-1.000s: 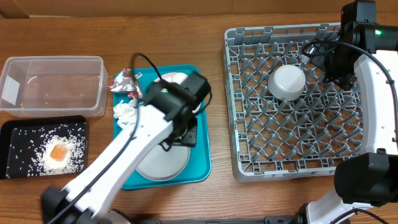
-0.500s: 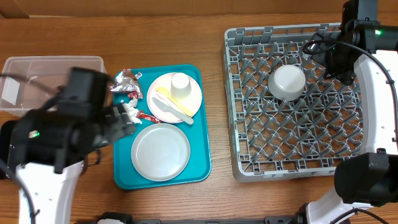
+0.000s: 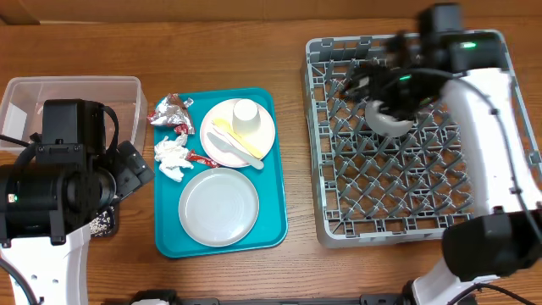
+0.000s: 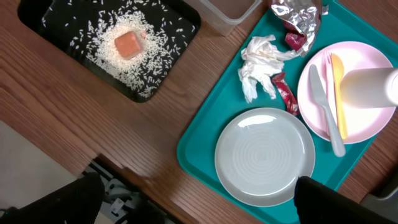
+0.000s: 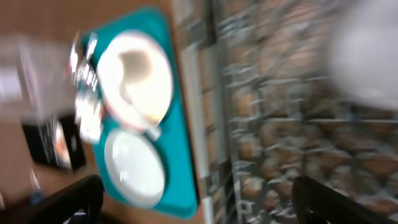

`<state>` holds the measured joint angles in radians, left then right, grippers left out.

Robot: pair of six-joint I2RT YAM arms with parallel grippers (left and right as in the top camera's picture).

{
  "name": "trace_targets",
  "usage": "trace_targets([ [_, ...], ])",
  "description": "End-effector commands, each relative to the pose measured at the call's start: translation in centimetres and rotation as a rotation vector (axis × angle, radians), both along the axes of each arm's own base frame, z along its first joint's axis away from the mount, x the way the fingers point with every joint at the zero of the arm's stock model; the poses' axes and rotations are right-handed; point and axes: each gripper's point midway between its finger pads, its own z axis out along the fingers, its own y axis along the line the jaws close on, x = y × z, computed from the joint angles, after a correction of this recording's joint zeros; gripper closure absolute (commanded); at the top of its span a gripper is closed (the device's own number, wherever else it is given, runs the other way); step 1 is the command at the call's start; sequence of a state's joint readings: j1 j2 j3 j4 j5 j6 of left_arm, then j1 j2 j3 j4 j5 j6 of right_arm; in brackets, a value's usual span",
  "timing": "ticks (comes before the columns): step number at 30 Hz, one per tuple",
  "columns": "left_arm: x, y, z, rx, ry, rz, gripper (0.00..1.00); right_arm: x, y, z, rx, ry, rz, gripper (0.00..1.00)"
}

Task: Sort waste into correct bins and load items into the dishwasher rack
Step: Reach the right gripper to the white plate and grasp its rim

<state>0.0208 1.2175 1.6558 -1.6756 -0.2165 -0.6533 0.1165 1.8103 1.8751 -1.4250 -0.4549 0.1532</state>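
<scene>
Wooden tabletop is bearing teal tray [image 3: 275, 230]; napkin [image 3: 172, 158] and foil wrapper [image 3: 169, 110] are lying at its left edge, unsorted. Left gripper [image 4: 199, 208] and right gripper [image 5: 199, 200] are both gaping, empty. Hazard: right arm is hanging over bowl [image 3: 385, 119] in dishwasher rack [image 3: 339, 230]; a low pass could dislodge it.

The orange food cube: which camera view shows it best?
The left wrist view: the orange cube lies sharp and unobstructed among rice grains in the black tray. Overhead, the left arm hides it. The right wrist view is too blurred to show it.
</scene>
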Motion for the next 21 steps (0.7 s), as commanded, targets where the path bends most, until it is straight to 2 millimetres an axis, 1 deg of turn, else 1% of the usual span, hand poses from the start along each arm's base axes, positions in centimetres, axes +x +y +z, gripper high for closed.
trace_targets([
  [1,0.0,1.1,0.3,0.049,-0.007,0.041,0.00,-2.2,5.0,-0.1,-0.074,-0.046,0.191,0.00],
  [4,-0.1,1.5,0.4,0.071,-0.006,0.049,0.00,-3.7,8.1,-0.6,-0.152,-0.058,0.239,0.00],
  [7,-0.2,1.7,0.3,0.070,-0.005,0.065,0.00,-4.8,10.7,-1.0,-0.219,-0.084,0.235,0.00],
  [10,-0.4,2.3,0.4,0.063,-0.012,0.115,0.00,-6.2,14.3,-1.5,-0.215,-0.129,0.311,0.00],
  [11,-0.4,2.5,0.4,0.061,-0.013,0.131,0.00,-6.9,15.6,-1.9,-0.208,-0.141,0.344,0.00],
  [12,-0.6,2.7,0.3,0.061,-0.011,0.142,0.00,-7.4,16.4,-2.5,-0.209,-0.147,0.365,0.00],
  [13,-0.7,2.9,0.3,0.061,-0.007,0.153,0.00,-7.9,17.0,-3.2,-0.220,-0.147,0.368,0.00],
  [15,-1.1,3.3,0.2,0.063,0.005,0.171,0.00,-8.3,17.3,-4.8,-0.255,-0.133,0.318,0.00],
  [17,-1.3,3.7,0.2,0.067,0.010,0.176,0.00,-8.7,17.9,-6.8,-0.254,-0.116,0.279,0.00],
  [19,-1.4,4.0,0.2,0.068,0.011,0.189,0.00,-9.1,18.5,-8.4,-0.249,-0.112,0.279,0.16],
  [20,-1.4,4.1,0.2,0.067,0.012,0.195,0.00,-9.4,18.8,-9.3,-0.248,-0.112,0.285,0.20],
  [21,-1.4,4.1,0.2,0.066,0.012,0.197,0.00,-9.6,19.0,-10.2,-0.245,-0.114,0.290,0.21],
])
